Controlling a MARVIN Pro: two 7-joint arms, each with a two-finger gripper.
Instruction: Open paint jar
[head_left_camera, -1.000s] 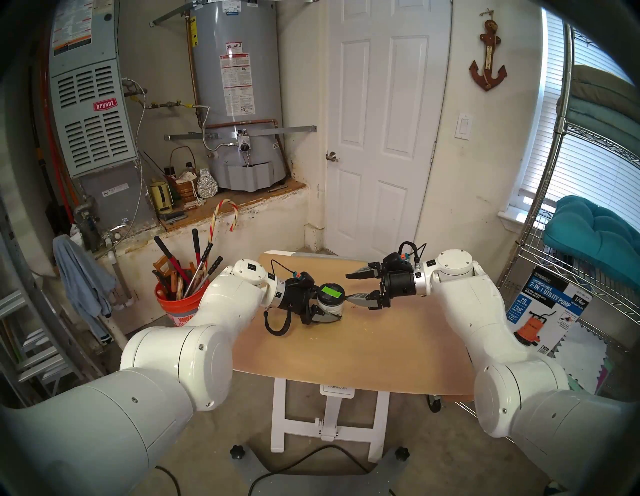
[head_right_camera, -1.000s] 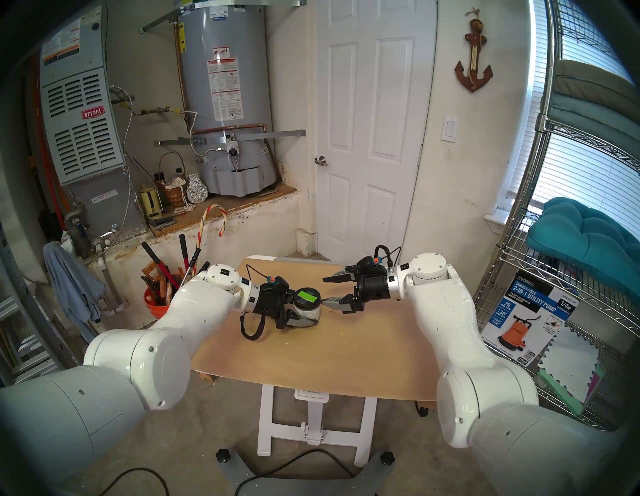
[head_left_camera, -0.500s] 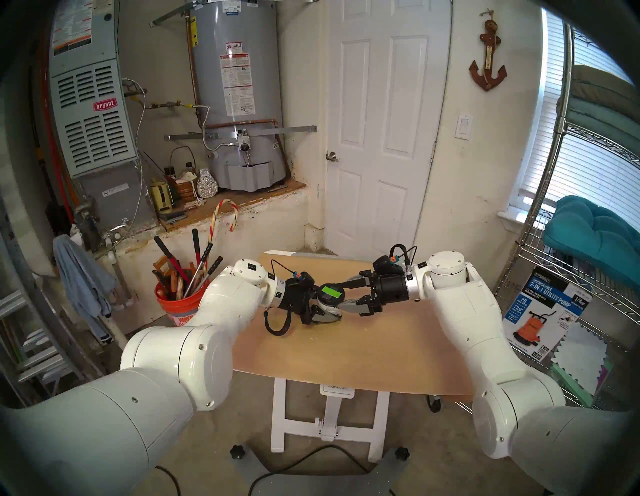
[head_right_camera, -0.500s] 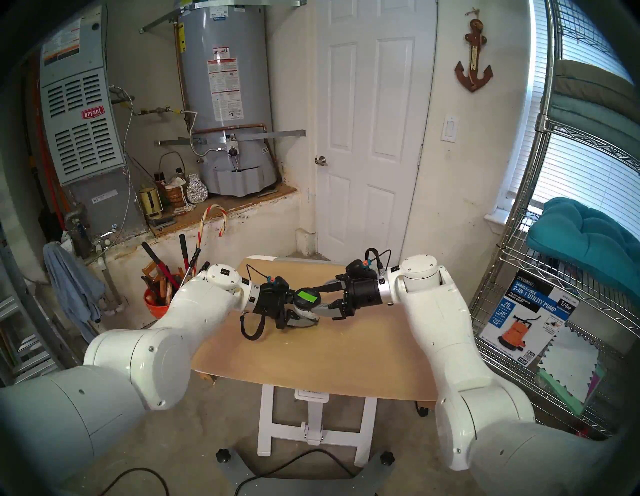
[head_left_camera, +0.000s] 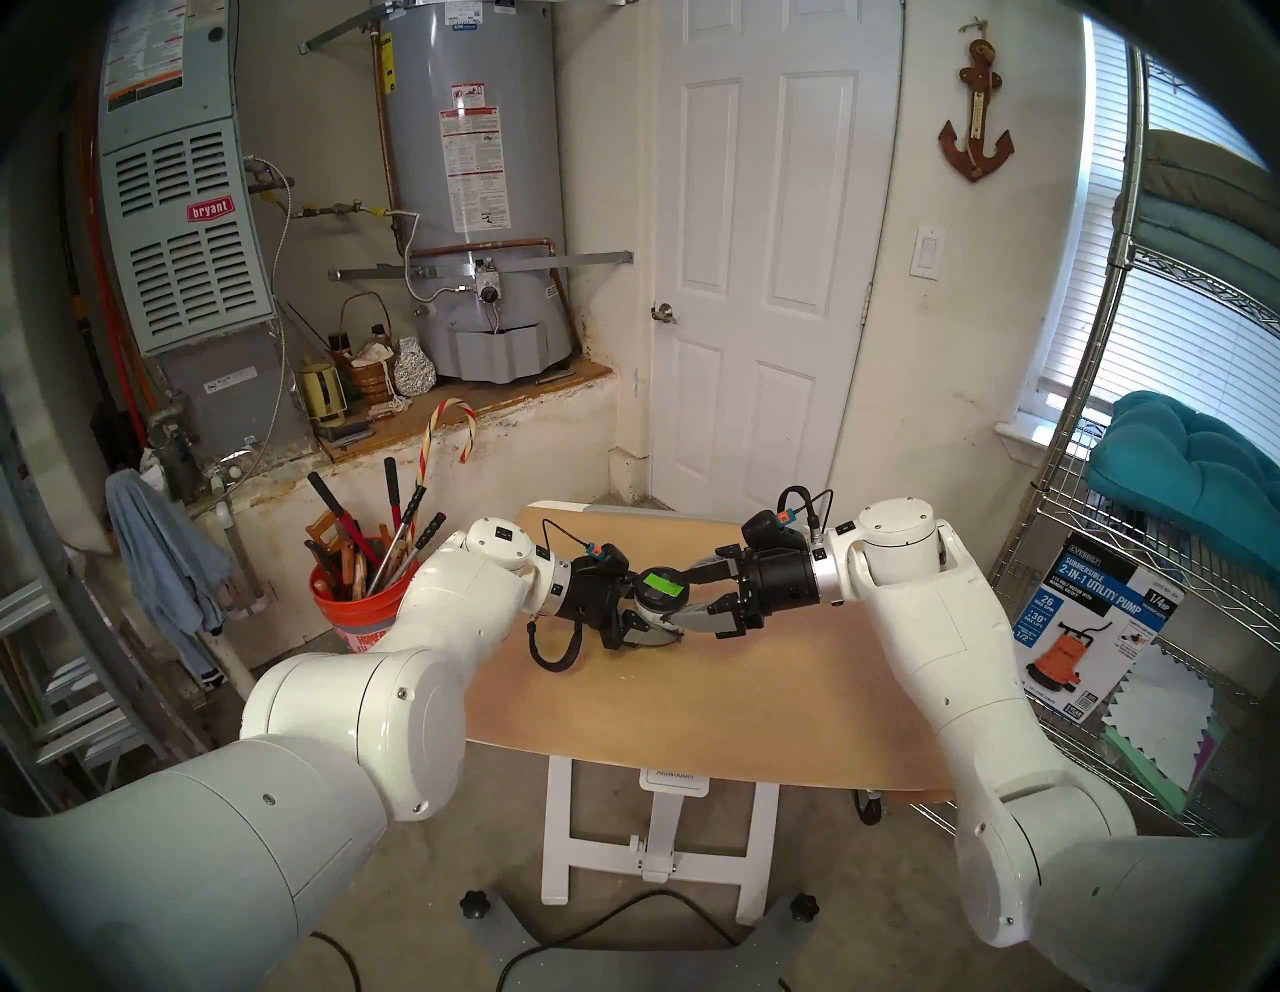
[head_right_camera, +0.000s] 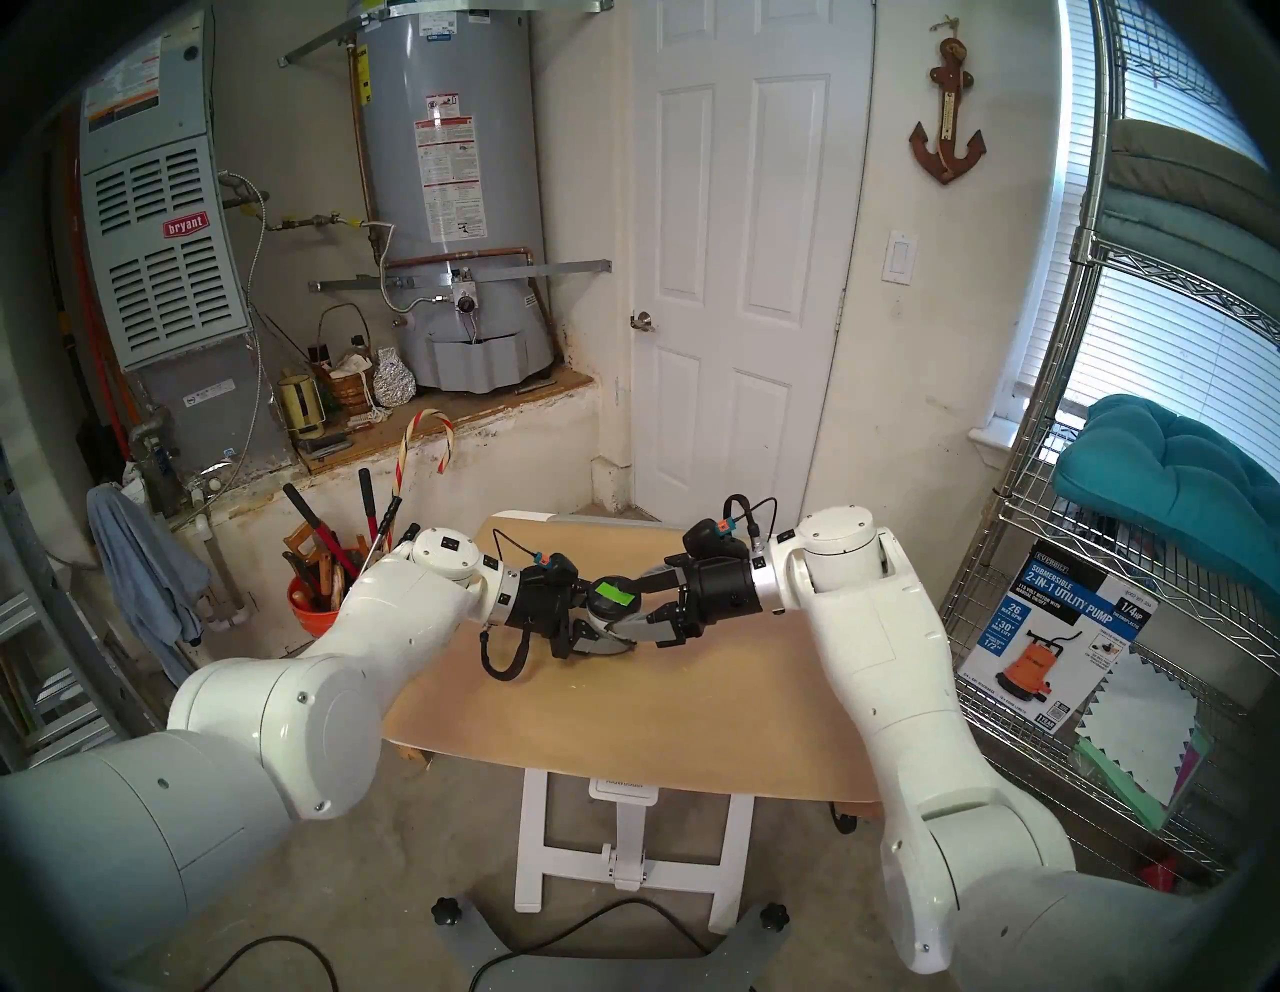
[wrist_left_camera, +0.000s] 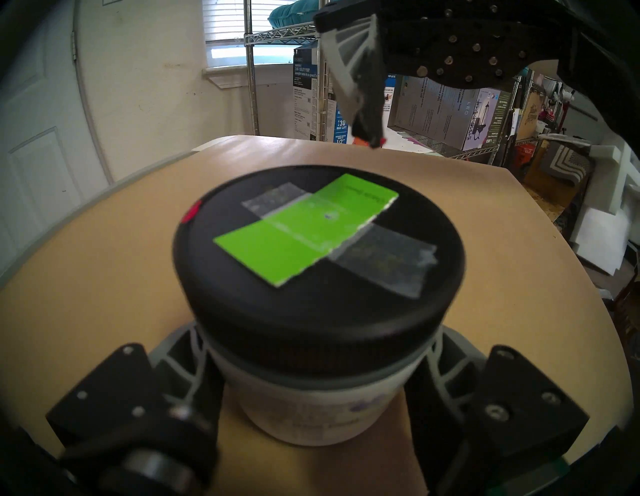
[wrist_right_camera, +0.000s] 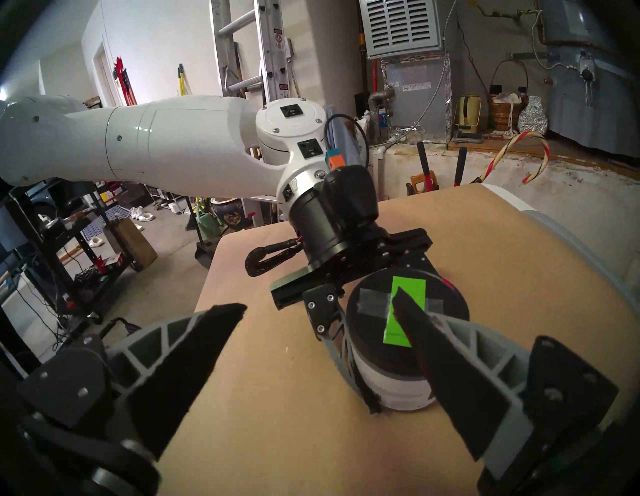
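The paint jar (head_left_camera: 661, 585) is small and squat, with a white body and a black lid crossed by a green strip (wrist_left_camera: 304, 232). It stands on the tan table top (head_left_camera: 727, 693), left of centre. My left gripper (wrist_left_camera: 317, 381) is shut on the jar's white body below the lid, one finger (wrist_left_camera: 194, 363) on each side. My right gripper (wrist_right_camera: 318, 299) comes in from the right and is open. One of its fingers (wrist_right_camera: 433, 339) hangs over the lid. The other (wrist_right_camera: 194, 346) is out over the table on the near side, touching nothing.
An orange bucket (head_left_camera: 353, 616) full of long-handled tools stands on the floor off the table's left edge. A wire shelf (head_left_camera: 1177, 623) and a pump box (head_left_camera: 1080, 623) stand to the right. The table's near half (head_right_camera: 623, 713) is bare.
My right arm has moved left, from clear of the jar to having its open fingers over and beside the lid. The left gripper and the jar have stayed put.
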